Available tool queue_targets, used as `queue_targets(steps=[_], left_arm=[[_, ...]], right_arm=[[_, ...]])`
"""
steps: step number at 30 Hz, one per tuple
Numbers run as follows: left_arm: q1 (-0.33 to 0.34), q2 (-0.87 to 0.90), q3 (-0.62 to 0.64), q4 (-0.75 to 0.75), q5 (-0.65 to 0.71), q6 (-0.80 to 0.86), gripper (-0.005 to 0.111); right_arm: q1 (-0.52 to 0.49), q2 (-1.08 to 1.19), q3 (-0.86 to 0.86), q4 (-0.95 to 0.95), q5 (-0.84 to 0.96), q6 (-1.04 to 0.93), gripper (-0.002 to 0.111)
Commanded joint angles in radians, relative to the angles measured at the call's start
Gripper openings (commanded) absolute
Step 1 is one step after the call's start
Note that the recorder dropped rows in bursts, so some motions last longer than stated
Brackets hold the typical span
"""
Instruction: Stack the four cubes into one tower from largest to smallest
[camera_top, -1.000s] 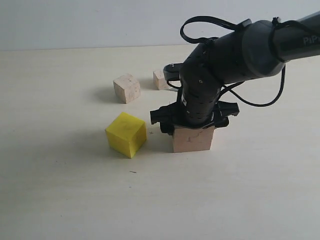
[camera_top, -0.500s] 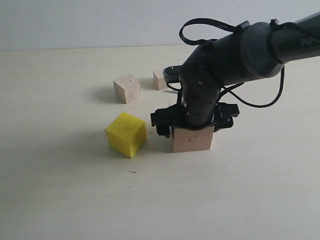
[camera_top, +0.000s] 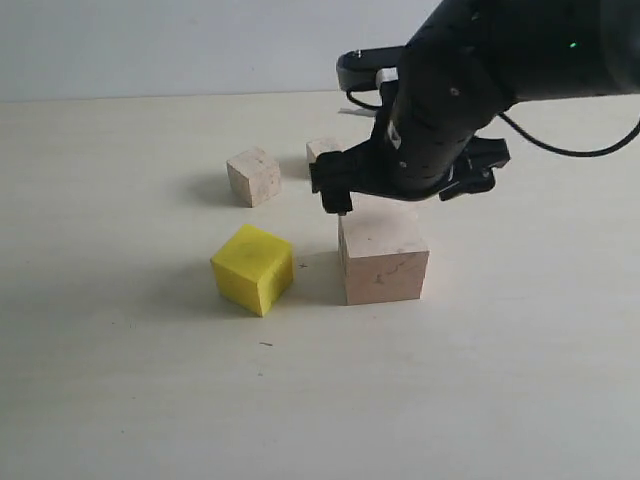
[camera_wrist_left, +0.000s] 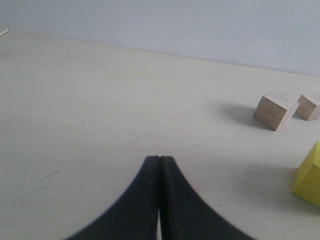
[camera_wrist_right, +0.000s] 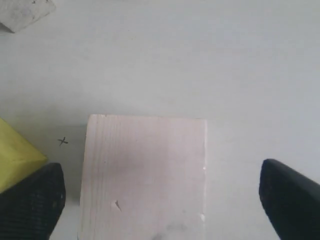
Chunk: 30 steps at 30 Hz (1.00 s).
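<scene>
The large pale cube (camera_top: 383, 258) rests on the table, with the yellow cube (camera_top: 253, 268) close on its left. Behind them stand the small wooden cube (camera_top: 253, 176) and the tiniest cube (camera_top: 322, 151), the latter partly hidden by the arm. My right gripper (camera_top: 405, 195) hovers open just above the large cube (camera_wrist_right: 145, 175), one finger (camera_wrist_right: 35, 200) on each side and apart from it. The yellow cube (camera_wrist_right: 15, 155) shows beside one finger. My left gripper (camera_wrist_left: 159, 159) is shut and empty over bare table, with the small cube (camera_wrist_left: 275, 110), tiniest cube (camera_wrist_left: 309, 106) and yellow cube (camera_wrist_left: 310, 175) off to one side.
The pale table (camera_top: 120, 380) stretches wide in front and to the left. A light wall (camera_top: 150, 40) bounds the far edge. A corner of a small wooden cube (camera_wrist_right: 25, 10) shows at the edge of the right wrist view.
My right gripper has opened off the large pale cube and risen above it. The cube stays put on the table, and the other cubes have not moved.
</scene>
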<state>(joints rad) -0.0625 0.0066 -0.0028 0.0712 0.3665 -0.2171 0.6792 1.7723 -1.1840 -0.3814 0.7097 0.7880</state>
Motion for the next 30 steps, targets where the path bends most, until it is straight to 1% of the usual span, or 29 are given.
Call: queue_targets(steps=[1,6,10,13,15,16,20,23,27,30], left_arm=[[0.004,-0.007,0.003,0.002,-0.002,0.003,0.000],[0.004,-0.007,0.003,0.002,-0.002,0.003,0.000],[0.004,-0.007,0.003,0.002,-0.002,0.003,0.000],[0.004,-0.007,0.003,0.002,-0.002,0.003,0.000],[0.004,-0.007,0.003,0.002,-0.002,0.003,0.000],[0.004,-0.007,0.003,0.002,-0.002,0.003,0.000],[0.004,-0.007,0.003,0.002,-0.002,0.003,0.000],[0.004,-0.007,0.003,0.002,-0.002,0.003,0.000],[0.004,-0.007,0.003,0.002,-0.002,0.003,0.000],[0.004,-0.007,0.003,0.002,-0.002,0.003,0.000]], right_arm=[[0.001,-0.110,0.000,-0.023,0.055,-0.068,0.103],[0.001,-0.245,0.000,-0.050,0.119,-0.157,0.103],[0.001,-0.357,0.000,-0.130,0.205,-0.204,0.102],[0.001,-0.446,0.000,-0.159,0.247,-0.256,0.097],[0.001,-0.499,0.000,-0.162,0.264,-0.298,0.089],[0.001,-0.528,0.002,-0.162,0.274,-0.319,0.083],[0.001,-0.641,0.004,-0.162,0.296,-0.353,0.055],[0.001,-0.740,0.031,-0.162,0.283,-0.360,0.037],[0.001,-0.857,0.096,-0.173,0.264,-0.363,0.017],[0.001,-0.949,0.154,-0.178,0.240,-0.363,0.006]])
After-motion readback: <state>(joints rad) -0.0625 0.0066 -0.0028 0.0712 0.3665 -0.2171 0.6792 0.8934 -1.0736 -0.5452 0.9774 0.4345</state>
